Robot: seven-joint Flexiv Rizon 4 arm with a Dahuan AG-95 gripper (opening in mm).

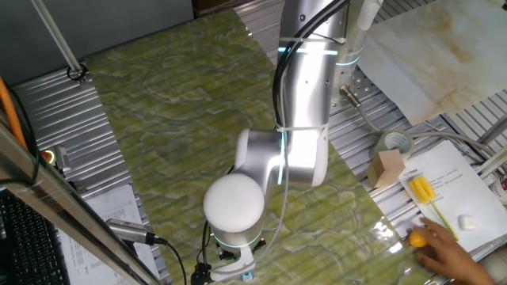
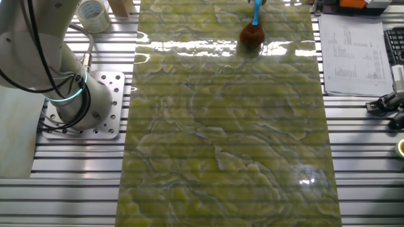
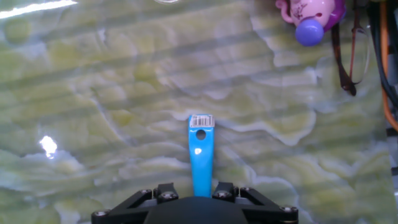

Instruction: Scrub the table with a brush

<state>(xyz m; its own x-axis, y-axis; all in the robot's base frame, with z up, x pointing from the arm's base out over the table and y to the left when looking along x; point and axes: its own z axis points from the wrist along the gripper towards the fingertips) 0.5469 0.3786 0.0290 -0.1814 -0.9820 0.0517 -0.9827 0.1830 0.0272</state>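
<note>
Silver rounded arm (image 1: 301,87) with glowing cyan joint rings.

tape roll (image 2: 93,12), printed sheet (image 2: 351,55), purple toy (image 3: 311,15)

The brush (image 2: 252,33) lies on the table (image 2: 227,139) near one short edge, about midway across, its handle (image 3: 201,152) between the fingers of the pincer (image 3: 194,193). The arm's base (image 2: 82,104) sits on the metal frame (image 2: 63,170) beside one long edge of the table. A tape roll (image 2: 93,14) lies on the frame beside the same long edge. A sheet of paper (image 2: 350,57) lies on the frame along the opposite long edge.
</note>
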